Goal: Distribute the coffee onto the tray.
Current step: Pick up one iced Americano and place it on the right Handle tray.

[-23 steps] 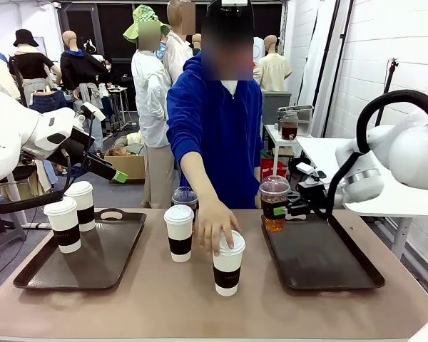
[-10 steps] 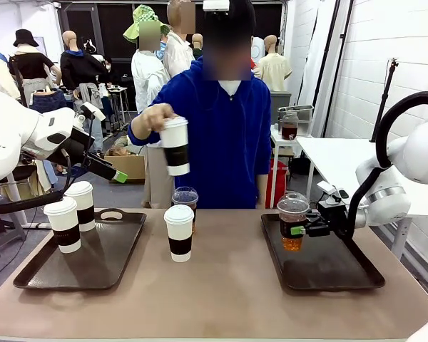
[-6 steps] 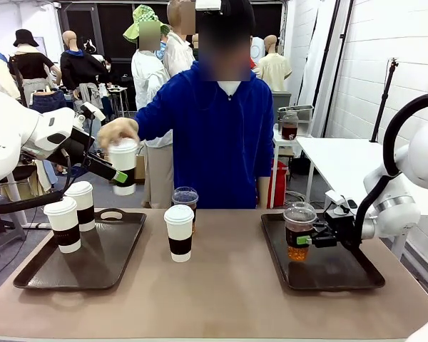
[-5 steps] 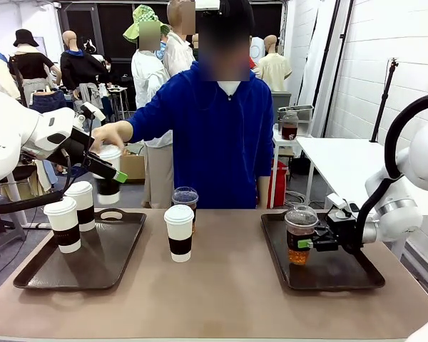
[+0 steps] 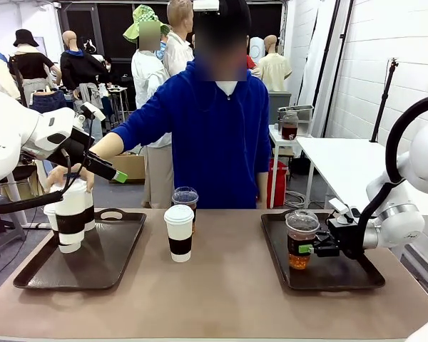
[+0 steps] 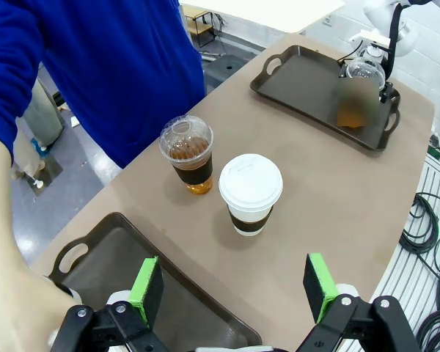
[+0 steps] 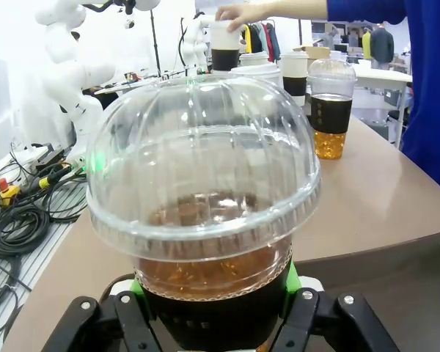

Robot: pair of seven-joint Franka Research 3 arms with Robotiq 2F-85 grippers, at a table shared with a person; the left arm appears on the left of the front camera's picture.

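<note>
On the left brown plastic tray [image 5: 103,265], the white paper cups with dark sleeves [image 5: 71,221] overlap and blur under the person's hand [image 5: 65,177], so their number is hard to tell. The right gripper [image 5: 308,248] pinches a clear dome-lidded plastic cup of brown drink [image 5: 301,239] at its dark band. The cup largely hides the jaws in the right wrist view. It is over the right brown tray [image 5: 342,274], but I cannot tell whether it touches. The left gripper [image 6: 233,284] hovers with jaws spread and empty. A lone white lidded cup [image 5: 178,231] and a second clear cup [image 5: 185,198] stand mid-table [image 5: 221,303], well apart from both grippers.
</note>
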